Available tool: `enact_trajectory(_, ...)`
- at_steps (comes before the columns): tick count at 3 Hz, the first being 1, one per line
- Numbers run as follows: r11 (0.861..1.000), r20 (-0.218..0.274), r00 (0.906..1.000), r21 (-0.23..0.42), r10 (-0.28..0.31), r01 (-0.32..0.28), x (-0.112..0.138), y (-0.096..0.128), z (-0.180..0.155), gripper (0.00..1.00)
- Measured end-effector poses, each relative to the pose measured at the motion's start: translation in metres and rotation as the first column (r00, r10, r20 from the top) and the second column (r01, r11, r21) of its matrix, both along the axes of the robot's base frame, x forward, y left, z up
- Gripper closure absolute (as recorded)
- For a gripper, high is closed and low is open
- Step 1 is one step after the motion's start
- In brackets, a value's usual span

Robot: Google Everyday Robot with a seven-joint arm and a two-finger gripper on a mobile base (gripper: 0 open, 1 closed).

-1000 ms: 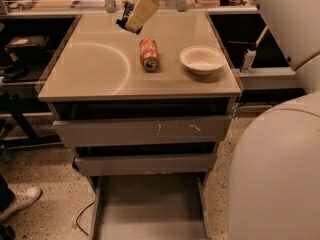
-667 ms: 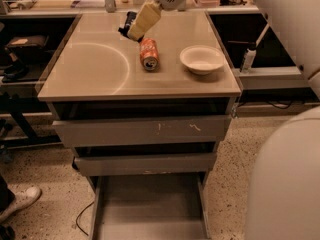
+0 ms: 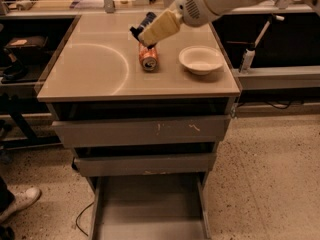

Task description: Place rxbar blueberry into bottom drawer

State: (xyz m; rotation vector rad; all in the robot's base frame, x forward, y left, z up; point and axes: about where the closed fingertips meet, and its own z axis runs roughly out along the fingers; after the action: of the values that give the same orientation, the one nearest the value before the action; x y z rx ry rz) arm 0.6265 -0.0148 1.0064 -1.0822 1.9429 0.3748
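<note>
Lab — cluttered benches [image 3: 55,1], pincer [image 3: 141,33] over cabinet top [image 3: 90,64]

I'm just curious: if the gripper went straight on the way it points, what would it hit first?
Probably the tabletop, beyond the rxbar blueberry right at the tip of the gripper, which points down-left over the table; depth is unclear.

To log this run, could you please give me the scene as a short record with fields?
gripper: over the back of the tabletop, just behind the soda can
rxbar blueberry: at the gripper; whether it is held cannot be told
bottom drawer: pulled open, bar not in it
soda can: on its side, mid-tabletop
bowl: upright, beside the can, apart from it
</note>
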Motion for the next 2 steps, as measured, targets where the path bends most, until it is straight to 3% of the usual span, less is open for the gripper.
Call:
enact_trajectory(1, 1.000, -0.050, 0.9985, -0.025, -0.020, 0.018, -0.0090, -0.0108, -0.0375, 1.00)
enact_trajectory(2, 0.999, -0.056, 0.9980, -0.031, -0.030, 0.028, -0.0169, -0.0089, -0.0431, 1.00)
